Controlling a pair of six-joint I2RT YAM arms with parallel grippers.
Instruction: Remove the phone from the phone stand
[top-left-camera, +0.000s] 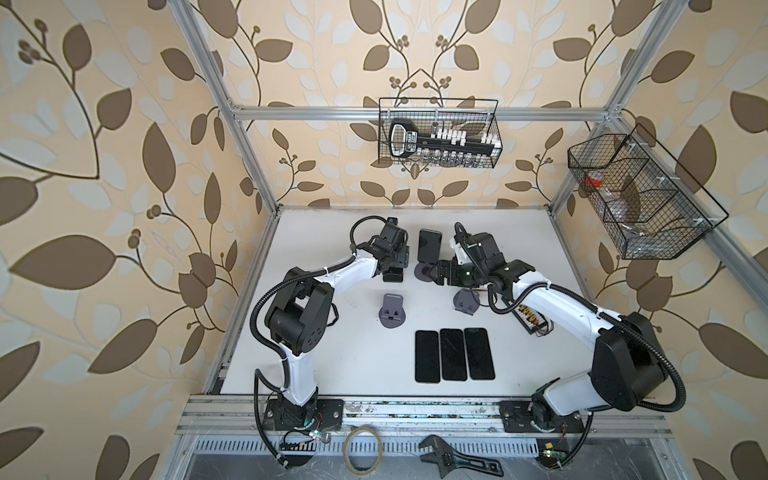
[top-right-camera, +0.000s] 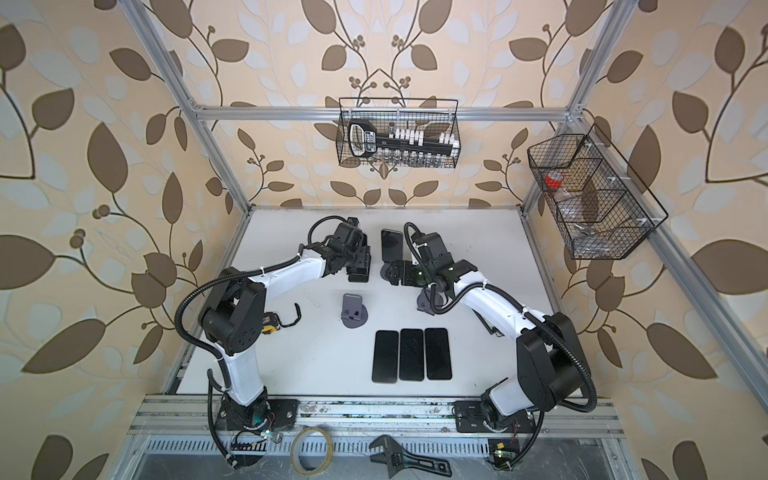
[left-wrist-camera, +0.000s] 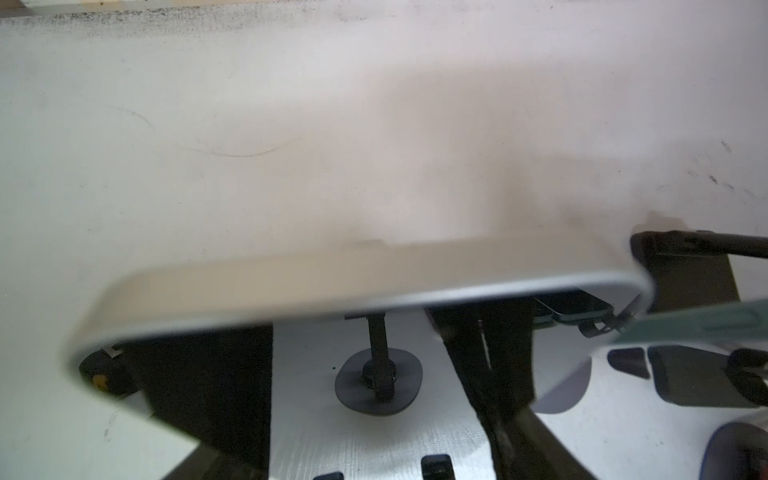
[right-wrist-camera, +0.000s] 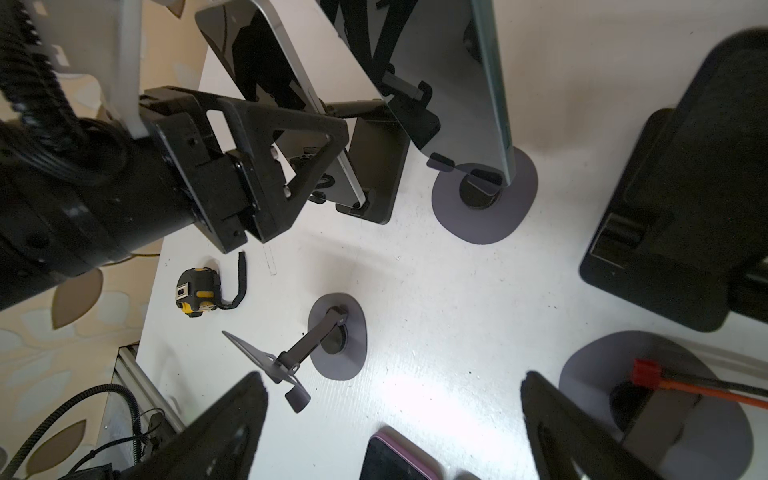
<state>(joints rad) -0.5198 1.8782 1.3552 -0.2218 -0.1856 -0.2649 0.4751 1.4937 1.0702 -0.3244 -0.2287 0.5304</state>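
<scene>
The white bench (top-left-camera: 332, 365) is overhung by two wire baskets. In the back-wall basket (top-left-camera: 438, 100) a black tool rail (top-left-camera: 440, 139) with white clips and small chrome pieces is kept. In the compartmented side basket (top-left-camera: 660, 245) at the right, a red-and-white item (top-left-camera: 595, 179) lies in the far compartment; clear objects that cannot be identified lie in the others. At the far middle of the bench the left claw (right-wrist-camera: 328, 137) is clamped across the thin edges of a silver-edged phone (right-wrist-camera: 266, 62). This phone is leaned in a black stand (right-wrist-camera: 374, 166), with its lower end seemingly seated in the stand's lip. The grasp is judged made and the lift-out not yet begun. An upward pull along the phone's slope is called for next, so that the lip is cleared without the stand being dragged. The right claw (right-wrist-camera: 390, 386) is spread wide with nothing held, beside the grey round-based stand (top-left-camera: 423, 271) on which a second phone (top-left-camera: 429, 245) is propped. Toward the near edge, three phones (top-left-camera: 453, 354) are laid flat side by side.
</scene>
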